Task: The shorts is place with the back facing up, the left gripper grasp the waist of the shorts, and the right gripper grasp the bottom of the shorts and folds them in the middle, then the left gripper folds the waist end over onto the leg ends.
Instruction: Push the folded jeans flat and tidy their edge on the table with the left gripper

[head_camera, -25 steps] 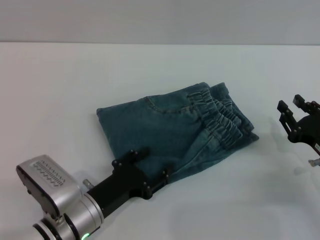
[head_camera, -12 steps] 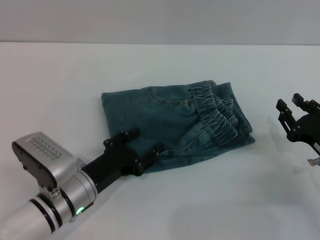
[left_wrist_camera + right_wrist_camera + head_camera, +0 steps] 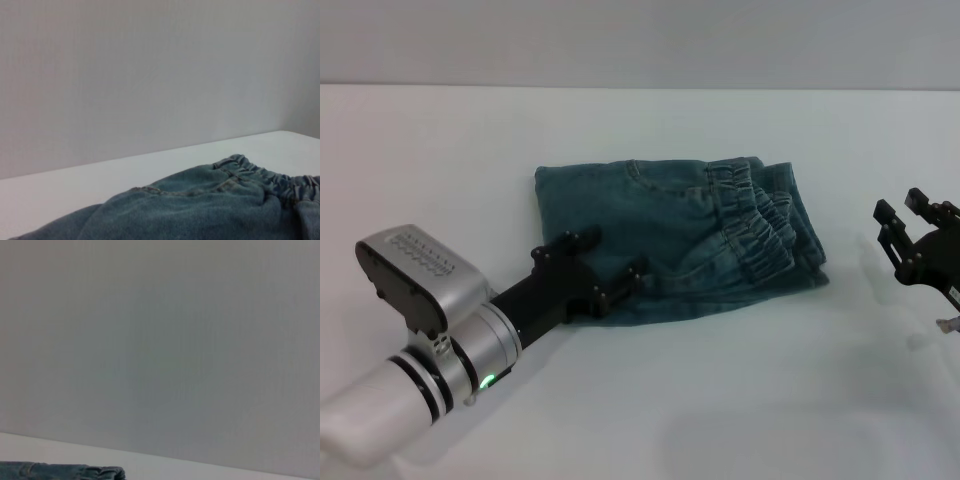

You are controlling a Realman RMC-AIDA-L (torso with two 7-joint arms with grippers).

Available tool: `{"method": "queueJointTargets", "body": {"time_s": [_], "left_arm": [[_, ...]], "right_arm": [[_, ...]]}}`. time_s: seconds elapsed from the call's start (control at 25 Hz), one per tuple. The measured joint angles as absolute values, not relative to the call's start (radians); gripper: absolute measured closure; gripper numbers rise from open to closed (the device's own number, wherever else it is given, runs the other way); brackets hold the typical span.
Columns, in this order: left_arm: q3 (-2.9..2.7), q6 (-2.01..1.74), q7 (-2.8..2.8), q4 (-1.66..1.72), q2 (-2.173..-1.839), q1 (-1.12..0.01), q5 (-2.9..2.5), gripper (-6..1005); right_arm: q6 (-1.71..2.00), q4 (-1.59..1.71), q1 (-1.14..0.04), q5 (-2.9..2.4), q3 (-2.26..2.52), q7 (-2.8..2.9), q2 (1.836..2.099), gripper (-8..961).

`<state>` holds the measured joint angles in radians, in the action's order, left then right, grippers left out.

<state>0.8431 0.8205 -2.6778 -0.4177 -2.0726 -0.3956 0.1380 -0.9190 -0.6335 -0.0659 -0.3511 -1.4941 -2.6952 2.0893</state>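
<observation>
Shorts lie folded on desk, waist on top. Left pincer wide, at near edge. Right pincer part open, parked apart.

The head camera looks forward and down across the white table. Both wrist cameras sit low near the tabletop, facing the grey wall. All three views share the folded shorts, nearest in the left wrist view.
</observation>
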Motion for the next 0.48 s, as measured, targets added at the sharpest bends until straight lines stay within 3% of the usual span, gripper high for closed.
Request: {"method": "queueJointTargets", "body": {"time_s": [0.16,0.48], "left_arm": [[0.853,0.837,-2.672,-0.449,-2.068,-0.384,0.137,253],[0.853,0.882,-2.679,-0.593,-2.059,-0.235,0.126,251]], "right_arm": [[-0.919,-0.634,-0.066,-0.351,-1.494,-2.695,2.089,569],[-0.918,-0.626,-0.073,-0.351,-1.492,-2.695,2.087,564]]}}
